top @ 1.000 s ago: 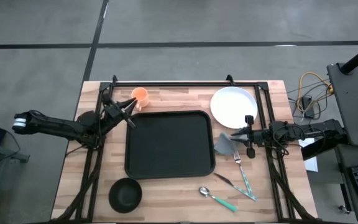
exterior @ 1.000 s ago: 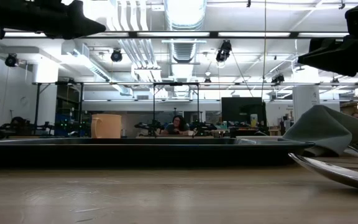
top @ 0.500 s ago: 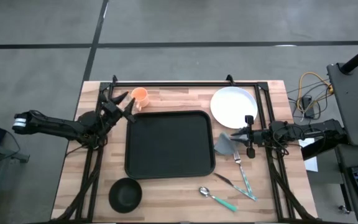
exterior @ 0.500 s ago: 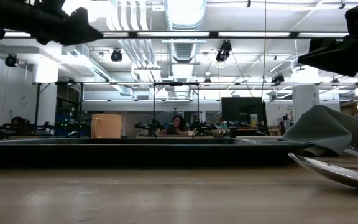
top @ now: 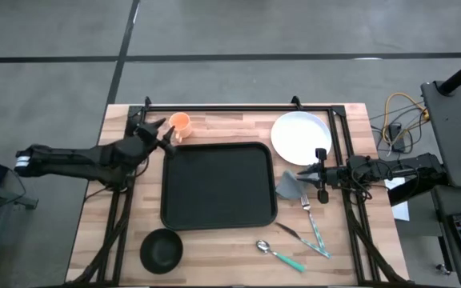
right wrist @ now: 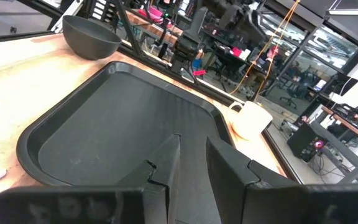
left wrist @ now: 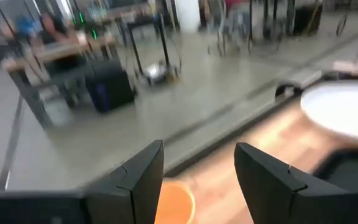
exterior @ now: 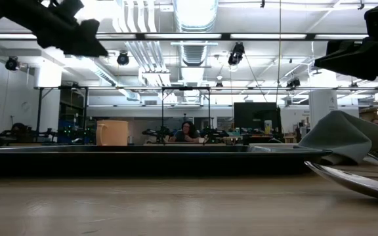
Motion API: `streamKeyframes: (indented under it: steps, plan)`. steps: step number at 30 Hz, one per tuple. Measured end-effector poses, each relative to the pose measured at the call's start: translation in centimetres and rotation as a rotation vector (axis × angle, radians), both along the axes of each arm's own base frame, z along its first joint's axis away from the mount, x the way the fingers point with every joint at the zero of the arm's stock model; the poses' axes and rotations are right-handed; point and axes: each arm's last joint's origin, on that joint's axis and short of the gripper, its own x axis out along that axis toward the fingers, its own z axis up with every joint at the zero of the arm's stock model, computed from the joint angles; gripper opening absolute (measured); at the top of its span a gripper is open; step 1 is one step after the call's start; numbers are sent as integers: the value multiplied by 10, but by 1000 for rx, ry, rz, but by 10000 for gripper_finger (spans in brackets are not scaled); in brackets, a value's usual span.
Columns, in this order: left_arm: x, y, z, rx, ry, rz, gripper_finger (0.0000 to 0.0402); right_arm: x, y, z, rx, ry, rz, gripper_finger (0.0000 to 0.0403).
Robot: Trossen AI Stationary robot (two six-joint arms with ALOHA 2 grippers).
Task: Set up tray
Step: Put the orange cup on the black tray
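The black tray [top: 218, 186] lies flat in the middle of the wooden table, also seen in the right wrist view [right wrist: 104, 130]. An orange cup [top: 180, 124] stands just beyond the tray's far left corner. My left gripper [top: 163, 134] hovers open above that corner, about level, with the cup [left wrist: 174, 202] showing low between its fingers and nothing held. My right gripper [top: 303, 174] waits at the tray's right side above a grey napkin [top: 288, 186]; a narrow gap shows between its fingers [right wrist: 193, 155], which hold nothing.
A white plate [top: 301, 136] sits at the far right. A black bowl [top: 162, 249] stands at the near left. A fork [top: 311, 214], a knife [top: 298, 234] and a spoon [top: 278, 254] lie near the tray's right front corner. A black frame [top: 238, 107] borders the table.
My left gripper has opened and tipped down a little, still near level. It has come down a little. The tray lies where it was.
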Motion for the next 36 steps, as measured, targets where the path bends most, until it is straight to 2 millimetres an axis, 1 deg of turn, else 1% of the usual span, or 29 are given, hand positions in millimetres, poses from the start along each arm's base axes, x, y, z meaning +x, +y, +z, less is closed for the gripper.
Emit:
streamKeyframes:
  steps: [4,8,12,15,17,22,27,33,36]
  plan:
    - [4,14,0,-80,25,-13,178,0,0,0,0,0,0,68]
    - [10,31,-3,-133,69,-33,178,0,0,0,0,0,0,68]
    - [14,49,-14,-226,97,-51,178,0,0,0,0,0,0,68]
    - [19,57,-25,-321,121,-125,178,0,0,0,0,0,0,68]
    - [21,62,-29,-351,139,-129,178,0,0,0,0,0,-1,68]
    - [29,70,-30,-317,214,-139,178,0,0,0,0,0,0,68]
    - [34,73,-27,-314,237,-142,178,0,0,0,0,0,-1,68]
    - [35,73,-25,-313,225,-139,178,0,0,0,0,0,-1,68]
    - [33,72,-31,-336,260,-135,178,0,0,0,0,0,0,68]
